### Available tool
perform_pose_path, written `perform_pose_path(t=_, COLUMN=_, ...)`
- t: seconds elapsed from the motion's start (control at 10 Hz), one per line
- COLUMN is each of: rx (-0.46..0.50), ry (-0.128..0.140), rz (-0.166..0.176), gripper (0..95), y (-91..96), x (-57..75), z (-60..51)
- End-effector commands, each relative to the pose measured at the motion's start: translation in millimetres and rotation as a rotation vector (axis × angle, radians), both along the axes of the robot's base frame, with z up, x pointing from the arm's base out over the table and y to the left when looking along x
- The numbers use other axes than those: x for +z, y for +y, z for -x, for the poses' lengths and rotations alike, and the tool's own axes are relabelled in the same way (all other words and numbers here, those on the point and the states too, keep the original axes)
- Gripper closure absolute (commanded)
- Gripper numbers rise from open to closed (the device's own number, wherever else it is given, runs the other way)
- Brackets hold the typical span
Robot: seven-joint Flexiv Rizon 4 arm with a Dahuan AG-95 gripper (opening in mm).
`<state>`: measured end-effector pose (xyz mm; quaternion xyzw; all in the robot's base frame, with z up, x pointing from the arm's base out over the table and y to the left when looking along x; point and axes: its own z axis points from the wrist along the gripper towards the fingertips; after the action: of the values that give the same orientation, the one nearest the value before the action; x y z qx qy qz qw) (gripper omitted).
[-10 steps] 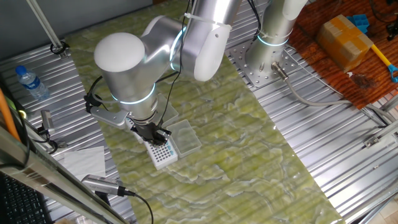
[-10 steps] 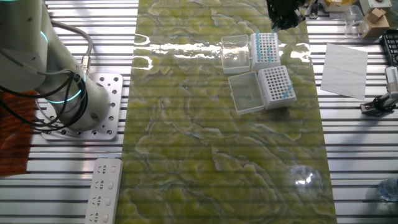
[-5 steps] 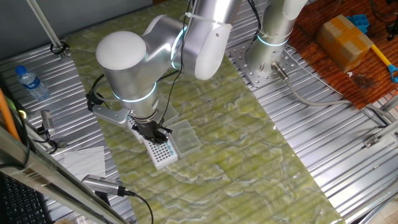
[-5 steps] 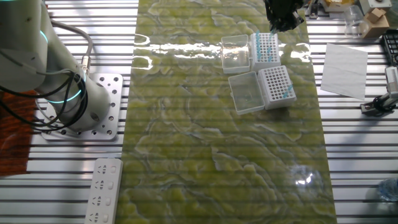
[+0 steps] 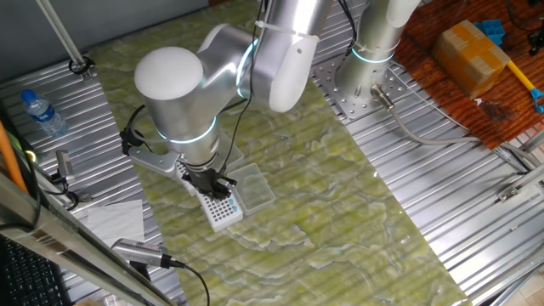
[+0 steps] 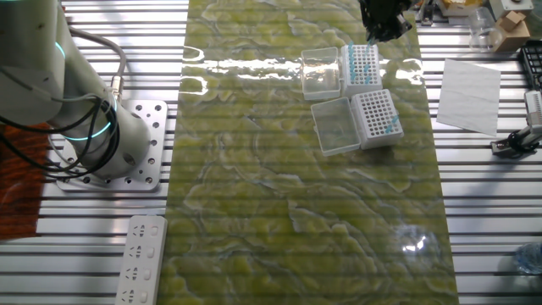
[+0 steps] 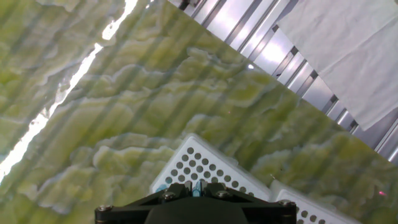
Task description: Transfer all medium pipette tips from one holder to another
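Overhead, end effector point(image 6: 383, 32) above holder point(image 6: 362, 66) edge, mat point(image 6: 279, 195) alongside

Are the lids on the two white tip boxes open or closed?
Open. Each clear lid lies flipped beside its white box, leaving the hole grids uncovered.

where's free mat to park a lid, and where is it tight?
Free: the green mat from the two tip racks toward the power strip. Also the strip between the lids and the arm base. Tight: the rack-and-lid cluster under the end effector, beside the paper sheet.
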<state>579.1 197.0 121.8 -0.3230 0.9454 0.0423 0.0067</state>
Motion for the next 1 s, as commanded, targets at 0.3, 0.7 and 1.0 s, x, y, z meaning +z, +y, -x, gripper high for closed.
perform_pose_path(t=0.3, rx=0.076, ry=-0.025, rz=0.012, gripper=95.0, y=-3.1, x=-7.9, z=-1.1)
perform_pose_path(t=0.7, rx=0.112, ry=-0.039, rz=0.043, gripper=76.0, y=-13.8, x=-9.7, z=-6.0)
perform_pose_path(t=1.0, rx=0.195, ry=-0.041, rz=0.064, gripper=76.0, y=-57.4, x=-12.8, z=-26.4)
